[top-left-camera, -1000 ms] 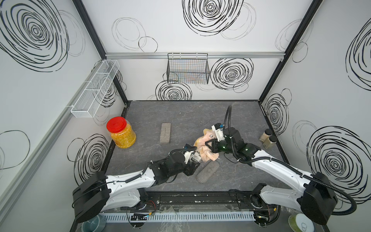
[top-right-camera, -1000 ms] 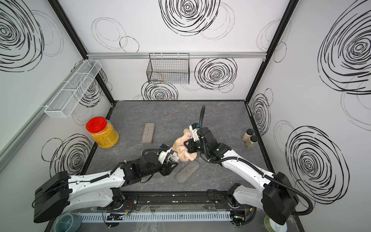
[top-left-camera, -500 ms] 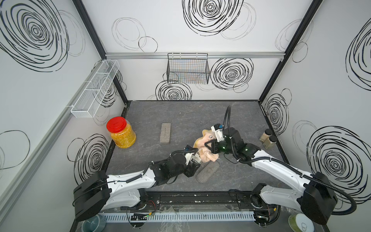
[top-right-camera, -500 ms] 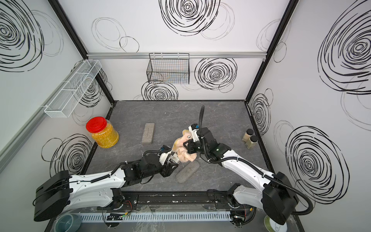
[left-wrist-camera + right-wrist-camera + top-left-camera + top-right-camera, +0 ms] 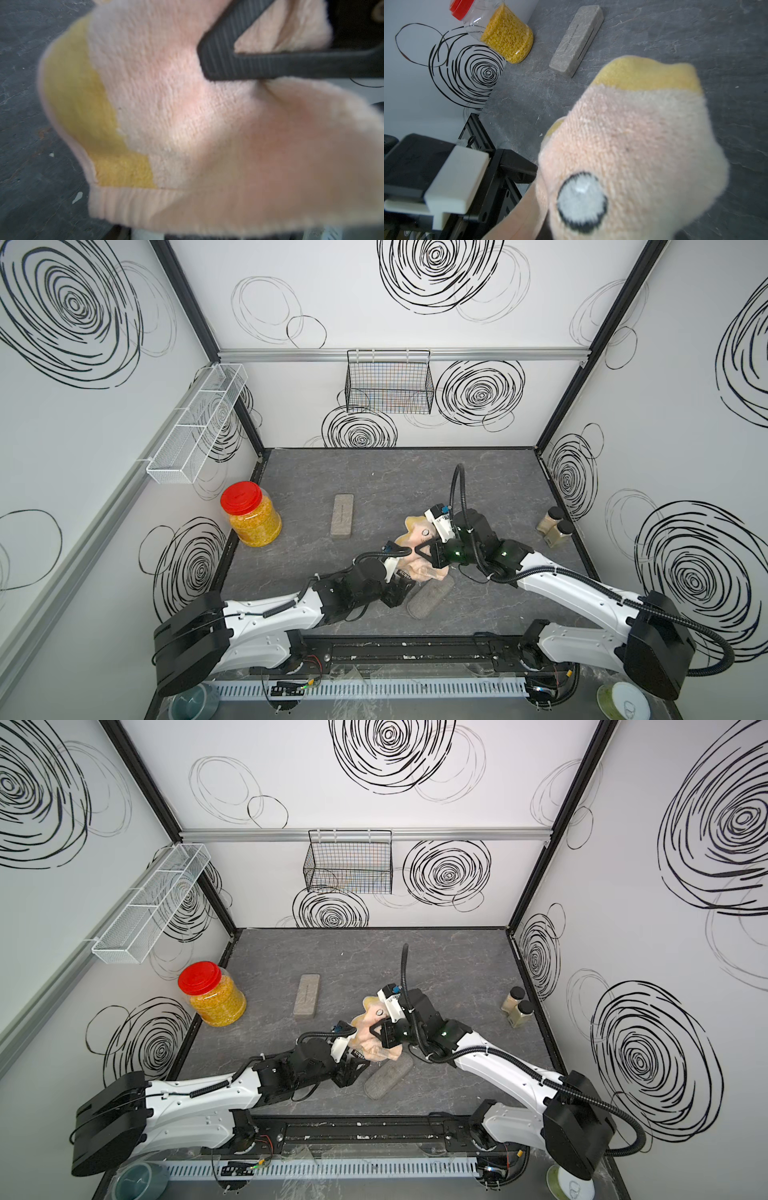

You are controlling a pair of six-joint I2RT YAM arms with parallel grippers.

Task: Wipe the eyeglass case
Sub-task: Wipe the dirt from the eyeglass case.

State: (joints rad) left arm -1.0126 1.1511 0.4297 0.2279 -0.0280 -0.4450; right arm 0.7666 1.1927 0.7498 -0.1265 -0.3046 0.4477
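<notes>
A grey felt oval lies flat near the table's front in both top views [image 5: 388, 1076]. Above its far end hangs a peach cloth [image 5: 415, 541] with a yellow patch and a stitched eye. The cloth fills the left wrist view [image 5: 187, 104] and the right wrist view [image 5: 633, 135]. My right gripper [image 5: 424, 553] is shut on the cloth's middle; one ribbed finger [image 5: 270, 62] presses into the pile. My left gripper [image 5: 401, 593] sits beside the oval's near end, its jaws shut on the lettered eyeglass case.
A grey rectangular box [image 5: 342, 515] lies mid-table. A red-lidded jar of yellow grains [image 5: 249, 516] stands by the left wall, and two small spice bottles [image 5: 555, 526] by the right wall. A black wire basket [image 5: 388, 381] hangs on the back wall and a white mesh shelf [image 5: 195, 427] on the left.
My right gripper has slid a little to the left and toward the table's front, drawing the cloth over the case. The left gripper and the case have hardly moved.
</notes>
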